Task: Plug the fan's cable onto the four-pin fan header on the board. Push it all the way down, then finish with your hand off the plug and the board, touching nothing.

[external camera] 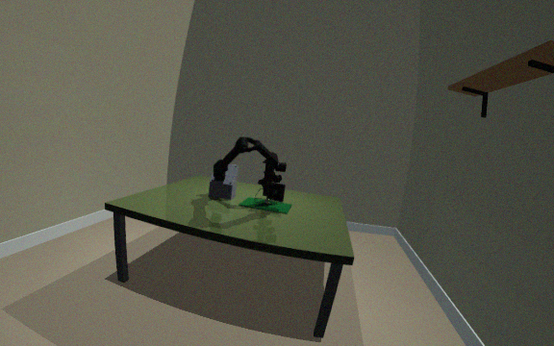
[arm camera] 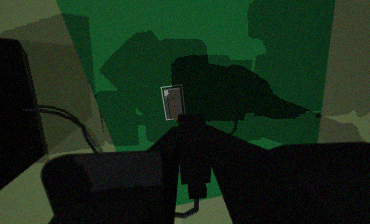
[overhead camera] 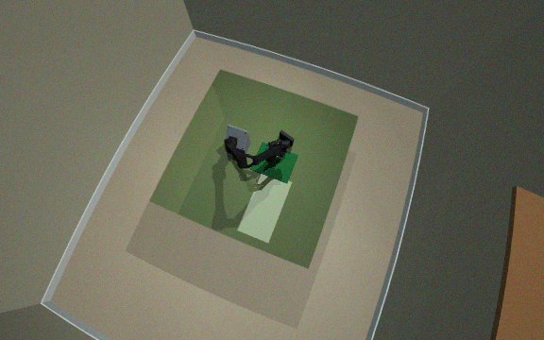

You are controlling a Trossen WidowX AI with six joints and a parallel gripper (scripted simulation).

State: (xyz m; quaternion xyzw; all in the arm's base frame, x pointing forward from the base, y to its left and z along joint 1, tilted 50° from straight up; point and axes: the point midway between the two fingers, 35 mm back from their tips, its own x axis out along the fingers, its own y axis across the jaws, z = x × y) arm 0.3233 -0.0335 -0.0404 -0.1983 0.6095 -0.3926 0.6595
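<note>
The green board (overhead camera: 289, 164) (external camera: 282, 208) (arm camera: 211, 22) lies flat on the table. The four-pin fan header (arm camera: 170, 102), a small pale-rimmed rectangle with pins, shows in the wrist view just beyond and slightly left of the fingertips. My gripper (external camera: 267, 197) (arm camera: 191, 131) points down low over the board, shut on the dark plug (arm camera: 194, 160). The plug's front end is close beside the header's near edge in that view; I cannot tell its exact height or whether they touch. The plug's cable (arm camera: 195, 204) trails from its back end. The fingertips are hidden in the top view.
The black fan (overhead camera: 287, 137) (external camera: 277, 192) (arm camera: 8, 100) stands close beside the gripper at the board's edge, with its wires (arm camera: 68, 114) running toward the left finger. The grey block (overhead camera: 239, 136) (external camera: 222, 189) is at the arm's base. Dark shadows cover much of the board.
</note>
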